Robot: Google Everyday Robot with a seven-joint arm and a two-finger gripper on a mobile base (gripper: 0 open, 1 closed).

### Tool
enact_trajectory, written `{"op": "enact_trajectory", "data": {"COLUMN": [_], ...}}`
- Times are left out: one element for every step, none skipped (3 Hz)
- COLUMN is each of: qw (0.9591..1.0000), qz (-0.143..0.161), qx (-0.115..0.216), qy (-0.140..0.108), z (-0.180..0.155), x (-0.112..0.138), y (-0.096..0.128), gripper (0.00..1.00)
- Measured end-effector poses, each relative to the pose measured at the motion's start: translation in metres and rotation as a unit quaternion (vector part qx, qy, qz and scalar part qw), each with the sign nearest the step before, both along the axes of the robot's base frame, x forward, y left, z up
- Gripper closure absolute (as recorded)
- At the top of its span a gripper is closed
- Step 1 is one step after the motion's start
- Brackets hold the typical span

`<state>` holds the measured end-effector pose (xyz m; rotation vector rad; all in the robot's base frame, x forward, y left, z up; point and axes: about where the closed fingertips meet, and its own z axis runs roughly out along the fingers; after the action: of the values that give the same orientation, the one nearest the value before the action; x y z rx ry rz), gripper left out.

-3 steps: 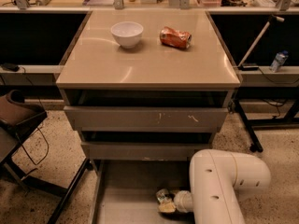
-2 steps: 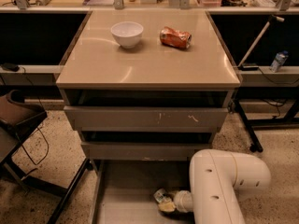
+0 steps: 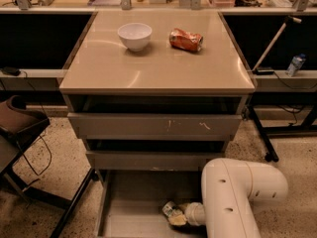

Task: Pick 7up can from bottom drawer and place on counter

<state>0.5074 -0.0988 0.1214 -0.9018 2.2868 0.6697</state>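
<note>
The bottom drawer (image 3: 131,200) is pulled open, showing its bare grey floor. My gripper (image 3: 177,218) is low inside it at the end of my white arm (image 3: 237,192), which reaches in from the right. A small greenish and silver thing at the gripper's tip looks like the 7up can (image 3: 169,209), lying near the drawer's front right. It touches the gripper end; how it is held is hidden. The beige counter (image 3: 158,66) is above.
A white bowl (image 3: 134,35) and a dented orange-red can (image 3: 186,39) lying on its side sit at the back of the counter. Two shallower drawers stand slightly open above the bottom one. A dark chair (image 3: 20,125) is at left, and a shelf leg (image 3: 262,138) at right.
The gripper end with the small can has closed inside the drawer. Nothing else has moved.
</note>
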Motion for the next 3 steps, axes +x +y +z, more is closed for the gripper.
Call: {"op": "enact_trajectory", "data": {"qw": [0.9997, 0.9984, 0.9959], "qz": [0.01, -0.005, -0.017], "qx": [-0.007, -0.009, -0.013], "qy": [-0.021, -0.055, -0.088], "z": [0.036, 0.108, 0.183], "x": [-0.004, -0.022, -0.052], "y": [-0.002, -0.014, -0.025], "gripper": [1.0, 1.0, 1.0]}}
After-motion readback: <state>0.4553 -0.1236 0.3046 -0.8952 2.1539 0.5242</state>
